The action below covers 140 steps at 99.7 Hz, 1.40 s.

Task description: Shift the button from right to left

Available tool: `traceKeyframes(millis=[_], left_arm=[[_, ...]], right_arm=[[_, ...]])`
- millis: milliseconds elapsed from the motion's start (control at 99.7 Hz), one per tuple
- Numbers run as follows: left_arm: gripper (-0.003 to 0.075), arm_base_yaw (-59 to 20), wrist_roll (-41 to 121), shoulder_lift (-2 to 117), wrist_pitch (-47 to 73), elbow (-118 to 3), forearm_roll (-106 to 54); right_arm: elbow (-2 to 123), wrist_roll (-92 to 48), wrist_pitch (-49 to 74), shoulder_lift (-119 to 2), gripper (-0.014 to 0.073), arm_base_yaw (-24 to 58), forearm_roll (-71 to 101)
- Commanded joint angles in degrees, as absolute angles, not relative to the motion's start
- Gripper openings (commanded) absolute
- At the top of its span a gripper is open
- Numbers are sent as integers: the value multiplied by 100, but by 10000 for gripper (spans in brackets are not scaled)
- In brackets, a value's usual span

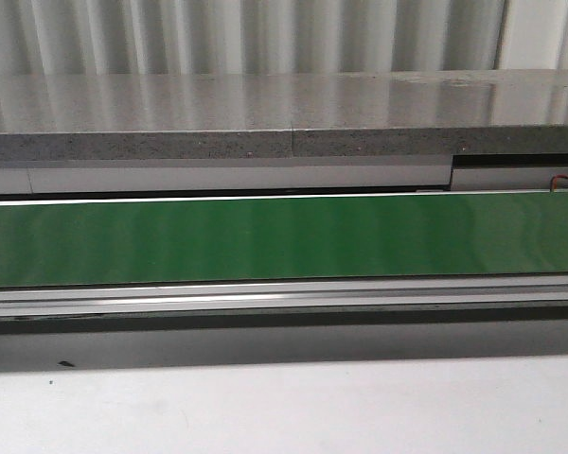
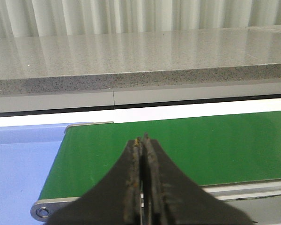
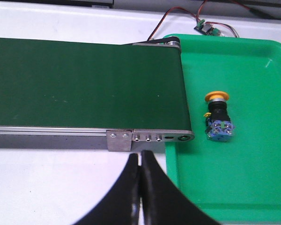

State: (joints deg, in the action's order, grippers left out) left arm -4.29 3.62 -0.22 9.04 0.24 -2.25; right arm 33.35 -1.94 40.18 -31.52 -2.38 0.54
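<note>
While the button [image 3: 218, 116] lies on its side in the green tray [image 3: 253, 187] past the conveyor belt's [image 3: 84, 84] end, the closed, empty right hand [image 3: 141, 161] hangs nearest; the left hand [image 2: 144, 143] is closed too.

Both tools [image 2: 144, 140] [image 3: 140, 154] have black, tapering fingers.

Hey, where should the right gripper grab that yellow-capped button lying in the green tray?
Likely the black collar of the button, between the wide yellow cap and the blue-grey block. It lies on its side in the green tray, so descend from above, fingers straddling the collar. The right gripper is shut and must open first.
</note>
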Motion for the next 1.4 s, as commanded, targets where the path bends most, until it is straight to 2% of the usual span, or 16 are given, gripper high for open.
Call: traceKeyframes(millis=[0,301,381,471,622,682,842,1183,1394], left_arm=[[-20,-409,348,-203,459,240,-233],[-20,-409,348,-203,459,240,-233],[-20,-409,348,-203,459,240,-233],[-20,-409,348,-203,459,240,-233],[-21,-409,348,-203,459,240,-233],[-20,-409,348,-203,459,240,-233],[-20,-409,348,-203,459,240,-233],[-20,-409,348,-203,459,240,-233],[-20,-409,348,-203,459,240,-233]], right_arm=[[3819,-189,3964,-3751,-67,-268,111],[4691,-189,4721,-5320,-63,-268,129],[4883,-189,4757,-5722,-26,-268,129],[5072,-189,4836,-6107,117,-268,131],[5417,-189,5054,-6670,545,-268,131],[5521,-189,5074,-6862,652,-268,131],[5934,-189,5074,-7333,616,-719,117],[6207,-201,4657,-8279,615,-2680,0],[6211,-456,4391,-9057,615,-2845,0]])
